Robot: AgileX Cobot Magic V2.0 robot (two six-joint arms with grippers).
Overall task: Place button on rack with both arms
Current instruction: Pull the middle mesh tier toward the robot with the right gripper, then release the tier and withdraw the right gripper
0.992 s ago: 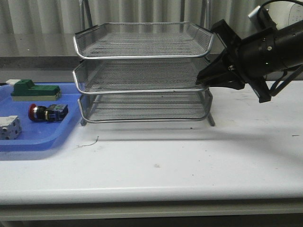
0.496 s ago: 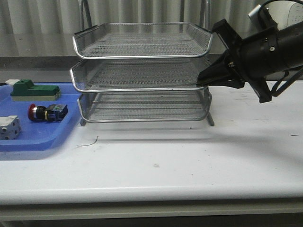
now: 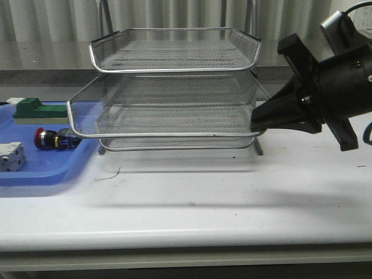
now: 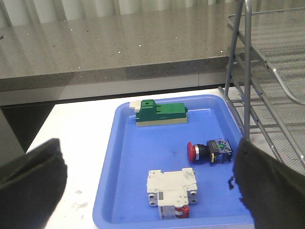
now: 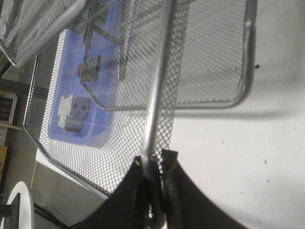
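On the blue tray (image 3: 35, 171) at the left of the table, the button (image 3: 53, 139) lies on its side, red head toward the tray's outer side, black body with blue and yellow parts toward the rack (image 3: 174, 87). From the front its body end is now seen through the mesh of the middle tier (image 3: 165, 119), which half a second ago sat tucked under the top tier and has since slid well forward, its front rim reaching out over the tray's near corner. The button itself has not shifted.

Beside it on the tray, apart from it, sit a green-and-beige block (image 3: 40, 110) farther back and a white terminal block (image 3: 11, 157) nearer the front edge; the left wrist view shows all three spaced out (image 4: 209, 150).

At the tier's right corner the right gripper (image 3: 256, 125) is pinched on the chrome rim, its black fingers (image 5: 169, 164) closed either side of the rod in the right wrist view. That arm has come forward with the tier since the earlier frame.

The left gripper (image 4: 147, 186) hangs in front of the tray with its fingers (image 4: 267, 186) spread wide, holding nothing, the button between and beyond them.

A short dark wire scrap (image 3: 108, 175) lies on the white table (image 3: 232, 197) in front of the rack.
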